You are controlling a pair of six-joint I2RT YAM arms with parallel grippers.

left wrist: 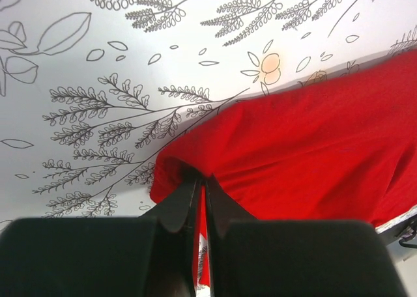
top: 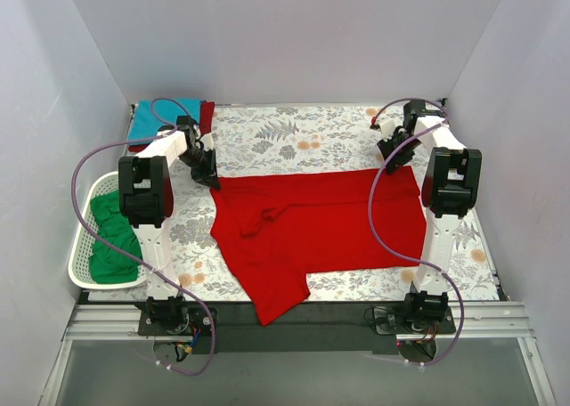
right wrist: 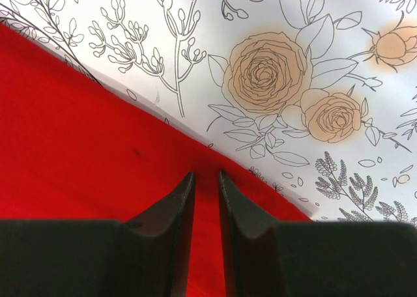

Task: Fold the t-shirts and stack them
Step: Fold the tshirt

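A bright red t-shirt (top: 321,223) lies spread across the middle of the flowered tablecloth, one part hanging over the near edge. My left gripper (top: 209,176) is at its far left corner. In the left wrist view that gripper (left wrist: 201,178) is shut, with a bunched corner of the red t-shirt (left wrist: 313,147) pinched at its tips. My right gripper (top: 389,152) is at the far right corner. There its jaws (right wrist: 206,174) stand a narrow gap apart over the red t-shirt (right wrist: 71,141), just inside its far edge. A green t-shirt (top: 111,237) lies in the basket.
A white lattice basket (top: 80,246) stands at the left table edge. A teal blue t-shirt (top: 147,121) lies at the back left corner, with a darker red one (top: 207,114) beside it. White walls close in the table at the back and on both sides.
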